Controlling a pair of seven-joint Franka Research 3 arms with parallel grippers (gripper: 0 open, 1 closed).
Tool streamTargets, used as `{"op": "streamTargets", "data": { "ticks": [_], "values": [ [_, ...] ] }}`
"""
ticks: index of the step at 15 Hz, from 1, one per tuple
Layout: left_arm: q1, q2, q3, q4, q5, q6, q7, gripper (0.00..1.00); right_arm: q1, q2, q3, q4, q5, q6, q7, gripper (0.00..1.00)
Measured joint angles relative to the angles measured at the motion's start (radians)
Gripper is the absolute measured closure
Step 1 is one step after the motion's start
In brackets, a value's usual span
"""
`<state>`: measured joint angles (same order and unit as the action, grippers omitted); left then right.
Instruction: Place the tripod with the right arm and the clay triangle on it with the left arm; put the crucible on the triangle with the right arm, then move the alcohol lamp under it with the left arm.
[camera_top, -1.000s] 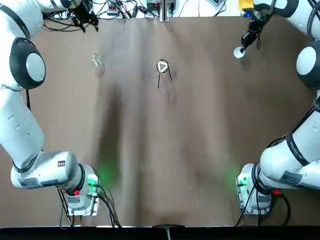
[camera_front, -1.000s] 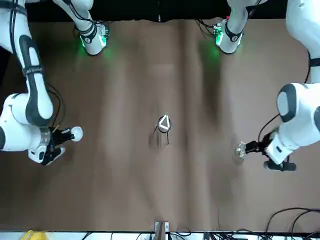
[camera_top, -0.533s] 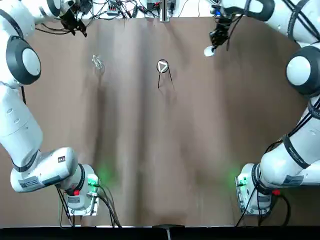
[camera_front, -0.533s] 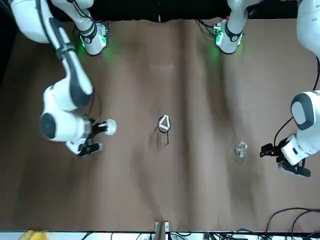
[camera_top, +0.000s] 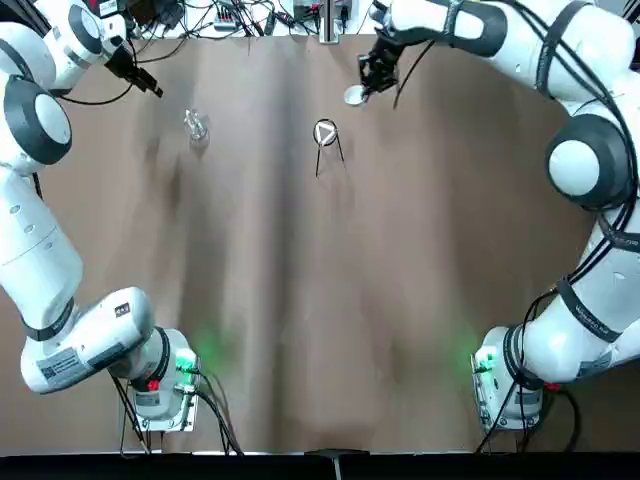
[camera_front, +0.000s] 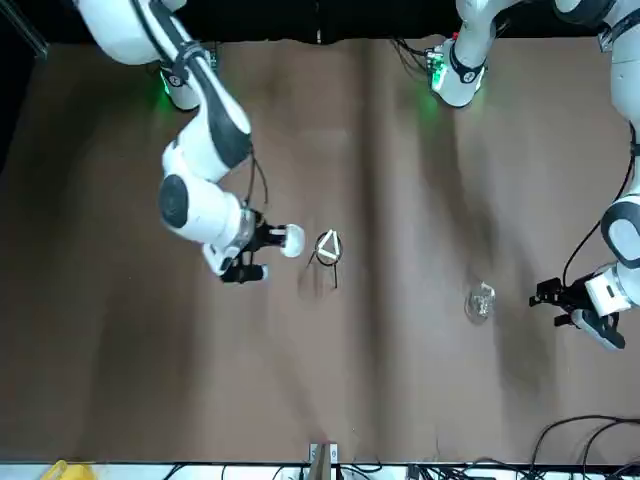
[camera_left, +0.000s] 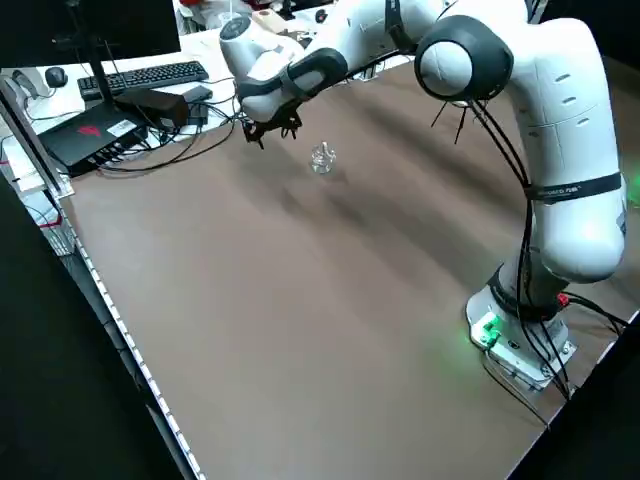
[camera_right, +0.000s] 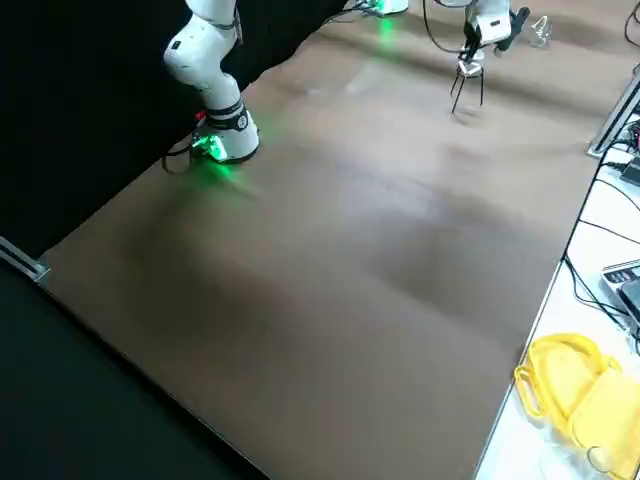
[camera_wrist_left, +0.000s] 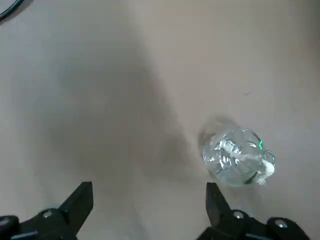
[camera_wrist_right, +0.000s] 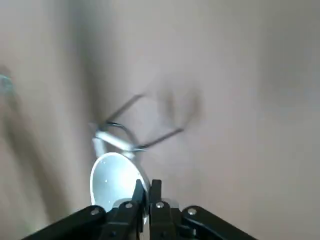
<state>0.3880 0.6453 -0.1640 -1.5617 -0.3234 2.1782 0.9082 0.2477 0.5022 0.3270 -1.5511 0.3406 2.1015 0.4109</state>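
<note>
The black wire tripod (camera_top: 327, 150) stands at the table's far middle with the white clay triangle (camera_top: 325, 133) lying on its ring. My right gripper (camera_top: 363, 88) is shut on the rim of the white crucible (camera_top: 354, 96) and holds it in the air just right of the tripod and a little beyond it. In the right wrist view the crucible (camera_wrist_right: 116, 181) hangs close above the tripod (camera_wrist_right: 137, 136). The clear alcohol lamp (camera_top: 195, 125) sits on the table to the far left. My left gripper (camera_top: 140, 80) hovers open, left of the lamp (camera_wrist_left: 239, 159) and apart from it.
Cables, a keyboard (camera_left: 140, 77) and electronics lie beyond the table's far edge. A yellow object (camera_right: 575, 385) rests off the table in the right side view. Both arm bases (camera_top: 165, 385) stand at the near edge with green lights.
My right gripper has carried the crucible leftward from the far right to just beside the tripod. The left gripper has drawn back from the lamp toward the robot's left.
</note>
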Motion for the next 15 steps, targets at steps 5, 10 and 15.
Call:
{"op": "streamTargets", "data": {
  "ticks": [5, 10, 15],
  "values": [
    [0.006, 0.01, -0.006, 0.002, -0.14, 0.002, 0.285, 0.0, 0.122, 0.058, -0.001, -0.006, 0.067, 0.207, 0.076, 0.94],
    [0.02, 0.012, -0.006, 0.002, -0.248, -0.061, 0.51, 0.0, 0.146, 0.106, -0.01, -0.007, 0.067, 0.267, 0.086, 0.94],
    [0.02, 0.027, -0.007, 0.001, -0.385, -0.088, 0.774, 0.0, 0.147, 0.12, -0.015, -0.011, 0.067, 0.267, 0.086, 0.94]
  ]
}}
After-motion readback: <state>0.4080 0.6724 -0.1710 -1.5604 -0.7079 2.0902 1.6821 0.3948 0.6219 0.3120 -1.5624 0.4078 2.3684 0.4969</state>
